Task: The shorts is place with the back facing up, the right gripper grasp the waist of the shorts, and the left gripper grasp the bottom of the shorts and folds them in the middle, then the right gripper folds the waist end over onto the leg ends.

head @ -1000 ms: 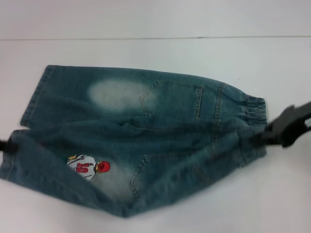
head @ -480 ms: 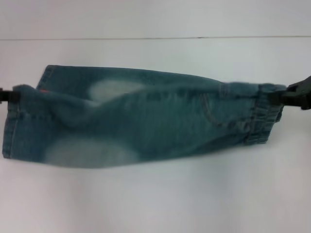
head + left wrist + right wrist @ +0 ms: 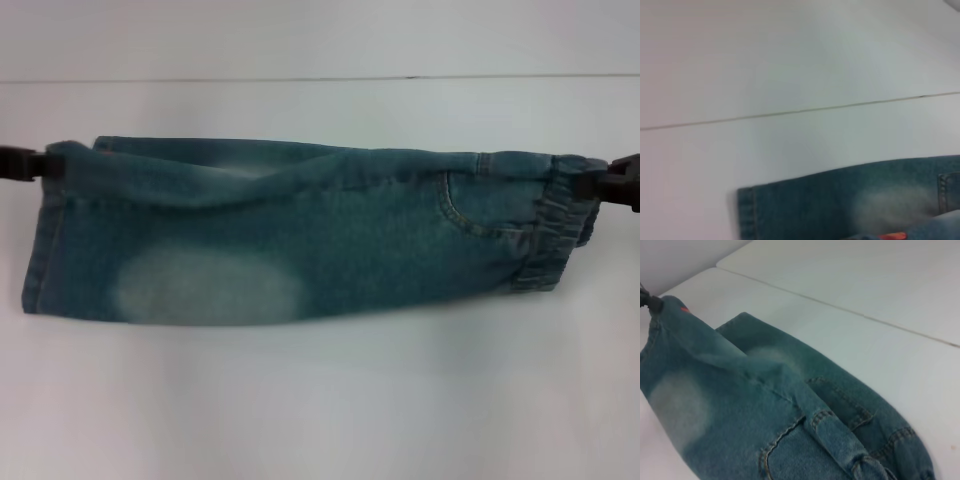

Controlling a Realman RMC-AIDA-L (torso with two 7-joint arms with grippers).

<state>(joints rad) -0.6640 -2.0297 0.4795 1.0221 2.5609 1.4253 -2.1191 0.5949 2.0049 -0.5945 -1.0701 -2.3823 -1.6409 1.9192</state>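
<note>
1. Head view: shorts are being folded lengthwise on the white counter, long axis running left-right, leg hems at the robot's left, elastic waistband at the right. Wide bare counter in front of the shorts, a narrower strip behind up to a thin seam line. Left claw sits at the top corner of the leg end, pinched on the denim hem; right claw sits at the top of the waistband, closed on the gathered waist. Upper edge of the shorts sags between the two claws, lower edge sags slightly. Denim is blue-green, with a pale faded oval patch near the leg end, a stitched pocket curve near the waist, and a ruched waistband.

2. Left wrist view: mostly bare counter with the seam line across it; a hemmed denim leg edge of the shorts shows, flat on the counter, a faded patch and a small orange-red scrap near it. Own fingers not visible.

3. Right wrist view: shorts fill the near part, two layers stacked, belt loops and pocket stitching close by. Left claw far off, gripping the hem corner. Open counter beyond the seam.
</note>
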